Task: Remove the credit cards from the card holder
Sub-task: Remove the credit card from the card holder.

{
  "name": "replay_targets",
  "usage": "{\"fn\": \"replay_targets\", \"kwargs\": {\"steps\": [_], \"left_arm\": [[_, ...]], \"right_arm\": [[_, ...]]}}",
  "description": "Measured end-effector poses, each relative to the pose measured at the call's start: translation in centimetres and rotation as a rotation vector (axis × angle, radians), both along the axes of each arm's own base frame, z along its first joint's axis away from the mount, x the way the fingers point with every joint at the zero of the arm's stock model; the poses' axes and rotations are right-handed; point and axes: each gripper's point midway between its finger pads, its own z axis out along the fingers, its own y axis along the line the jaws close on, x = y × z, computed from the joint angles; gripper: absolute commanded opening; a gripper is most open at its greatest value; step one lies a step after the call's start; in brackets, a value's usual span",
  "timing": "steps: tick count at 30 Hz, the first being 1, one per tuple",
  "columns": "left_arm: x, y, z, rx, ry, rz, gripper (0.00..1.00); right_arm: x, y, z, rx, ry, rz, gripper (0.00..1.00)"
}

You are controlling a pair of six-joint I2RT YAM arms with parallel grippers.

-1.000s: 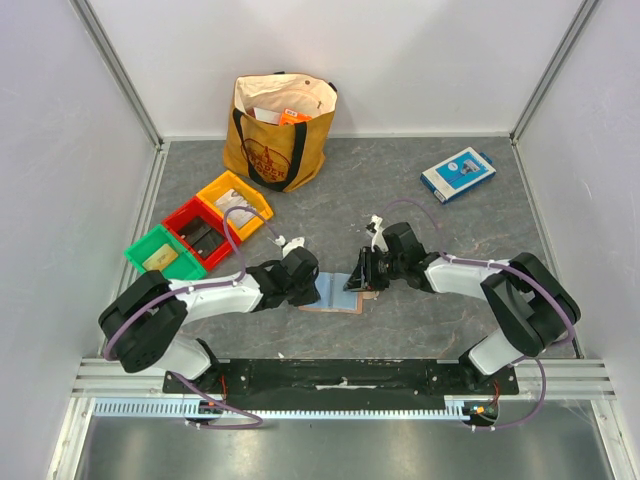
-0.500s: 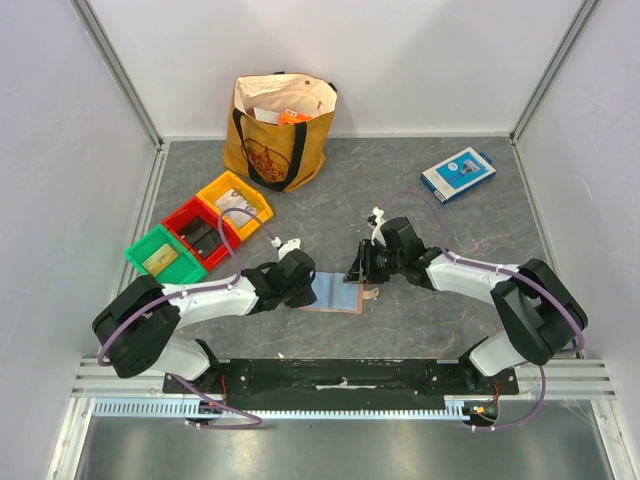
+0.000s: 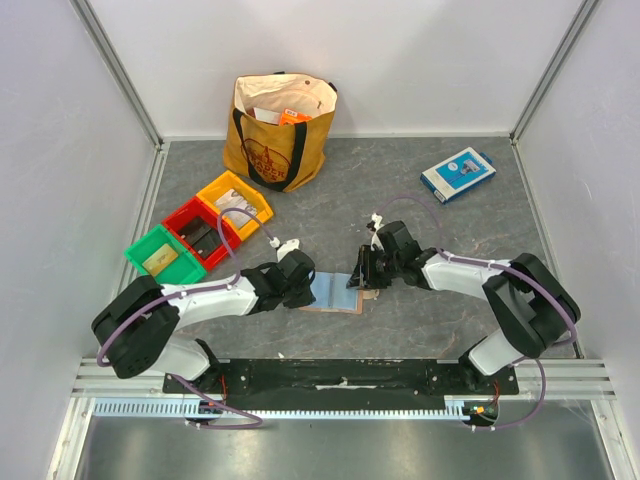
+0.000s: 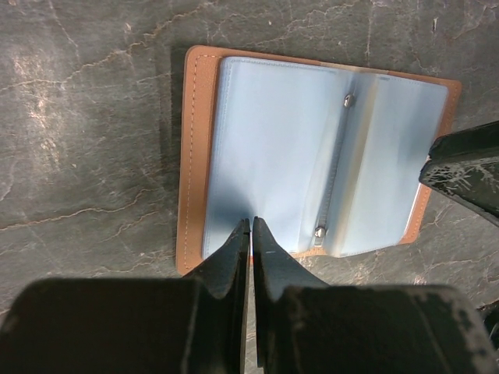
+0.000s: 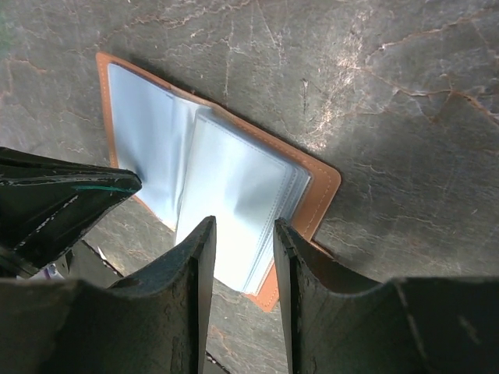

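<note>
The card holder (image 3: 336, 292) lies open flat on the grey table, tan leather rim around pale blue plastic sleeves (image 4: 281, 156). My left gripper (image 4: 251, 222) is shut, its tips resting on the near edge of the left page. My right gripper (image 5: 244, 226) is open, its fingers standing over the loose stack of sleeves (image 5: 234, 195) on the other half, with nothing clamped between them. In the top view the two grippers (image 3: 306, 287) (image 3: 359, 279) face each other across the holder. The credit cards are hidden; no card shows inside the sleeves.
A tan tote bag (image 3: 280, 125) stands at the back. Yellow (image 3: 233, 203), red (image 3: 200, 232) and green (image 3: 165, 253) bins sit in a row at the left. A blue-and-white flat box (image 3: 457, 174) lies at the back right.
My right gripper's jaws have widened a little and it has shifted slightly over the holder's right half. The left gripper stays shut on the left page.
</note>
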Motion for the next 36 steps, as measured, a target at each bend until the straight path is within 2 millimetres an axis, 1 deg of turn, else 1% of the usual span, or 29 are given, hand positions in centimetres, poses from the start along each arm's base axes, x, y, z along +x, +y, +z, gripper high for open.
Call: {"fn": "replay_targets", "kwargs": {"steps": [3,12,20,23,25,28,30,33,36], "left_arm": [[0.0,0.0,0.0,-0.001,0.001,-0.001,0.09],[0.1,-0.7,-0.1,-0.024,0.003,-0.01,0.09],[0.2,-1.3,-0.1,-0.057,0.002,-0.014,0.09],[0.2,-1.3,-0.1,-0.062,-0.001,-0.013,0.09],[0.2,-1.3,-0.1,-0.066,-0.001,-0.011,0.1],[0.1,-1.2,0.0,-0.071,-0.002,-0.007,0.1],[-0.1,-1.1,0.0,-0.076,-0.002,-0.003,0.12],[-0.5,-0.5,0.1,-0.078,0.0,0.004,0.13],[-1.0,0.2,0.2,-0.074,0.003,0.014,0.16]], "right_arm": [[-0.2,0.2,-0.4,-0.004,0.007,0.007,0.42],[-0.4,0.7,-0.3,0.002,-0.001,0.023,0.41],[-0.2,1.4,0.1,0.016,-0.007,0.026,0.41],[0.2,1.9,0.8,0.028,-0.021,0.028,0.41],[0.6,2.5,1.6,0.044,-0.039,0.032,0.41],[1.1,4.0,3.5,0.094,-0.076,0.055,0.41],[0.7,5.2,4.5,0.127,-0.089,0.086,0.41],[-0.1,6.0,4.9,0.147,-0.083,0.119,0.41],[-0.5,6.2,4.9,0.152,-0.075,0.132,0.41]]}}
